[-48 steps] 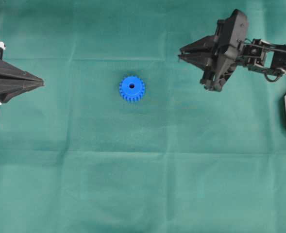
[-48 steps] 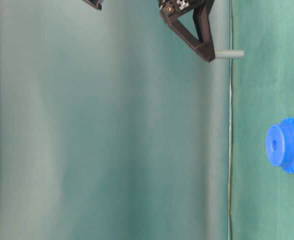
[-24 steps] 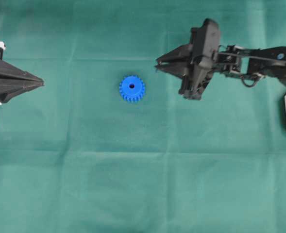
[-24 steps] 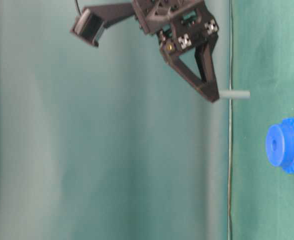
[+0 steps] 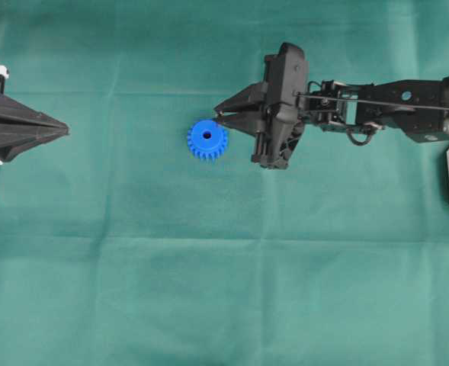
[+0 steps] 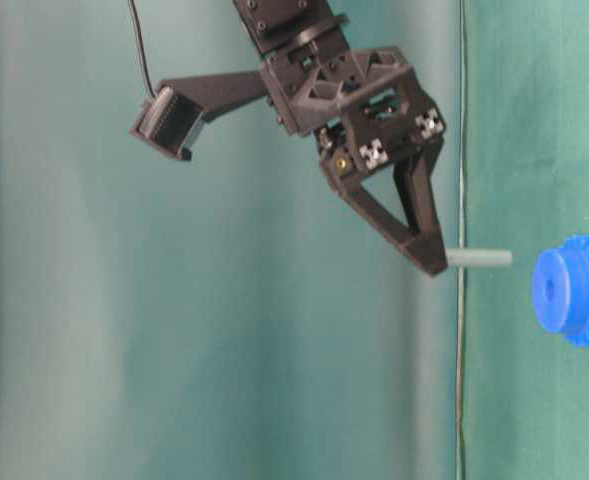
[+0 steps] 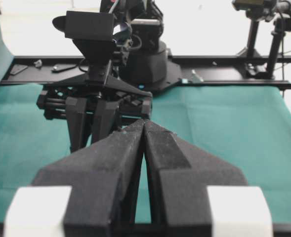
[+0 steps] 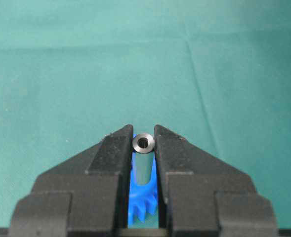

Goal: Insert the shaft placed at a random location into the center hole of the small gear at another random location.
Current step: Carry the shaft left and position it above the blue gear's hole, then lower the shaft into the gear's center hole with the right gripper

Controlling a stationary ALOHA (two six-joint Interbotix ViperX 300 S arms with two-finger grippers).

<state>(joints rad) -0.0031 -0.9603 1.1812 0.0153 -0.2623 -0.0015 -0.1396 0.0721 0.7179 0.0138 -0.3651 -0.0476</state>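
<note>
While pinched in the right hand [image 8: 144, 148], the shaft [image 8: 143, 163] hangs above the small gear [image 8: 144, 202].

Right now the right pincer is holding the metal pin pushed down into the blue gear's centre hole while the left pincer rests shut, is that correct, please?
Not quite: the pin is not in the hole yet. The table-level view shows the right pincer holding it clear of the blue gear, whose centre hole lies bare in the overhead view. The left pincer does rest shut.

No text, label, brand or number can be read anywhere (neither on arms nor cloth).
</note>
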